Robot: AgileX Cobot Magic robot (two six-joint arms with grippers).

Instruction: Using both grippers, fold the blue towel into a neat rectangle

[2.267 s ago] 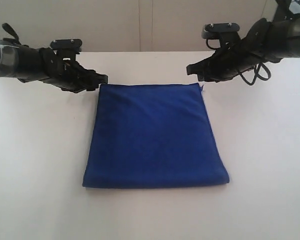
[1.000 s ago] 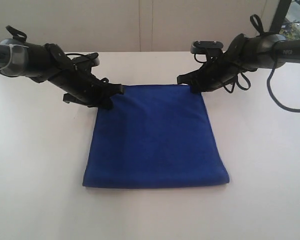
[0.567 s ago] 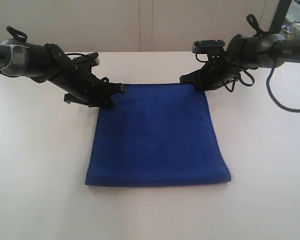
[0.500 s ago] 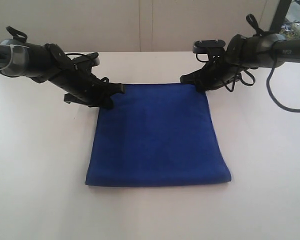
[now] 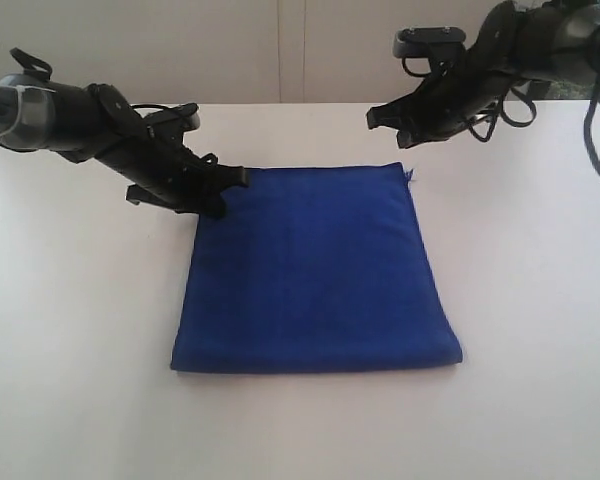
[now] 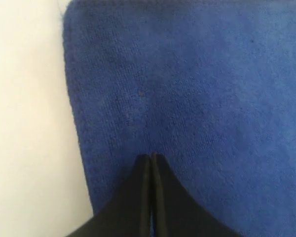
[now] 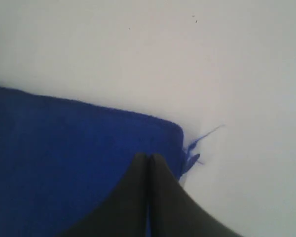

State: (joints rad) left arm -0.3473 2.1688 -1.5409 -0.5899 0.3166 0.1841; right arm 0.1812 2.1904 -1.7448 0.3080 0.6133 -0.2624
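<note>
One change: the right tool (image 5: 375,117), jaws together and empty, has risen off the upper-right corner of the blue towel (image 5: 315,270); the left tool (image 5: 235,178), jaws also together, stays touching it. The fold looks finished.

A broad white table (image 5: 80,400) fills most of the scene, matt and evenly lit, with only soft shadows on it. Along its far edge rises a plain pale beige wall (image 5: 160,50), divided by two thin vertical seams (image 5: 280,50) near the middle
</note>
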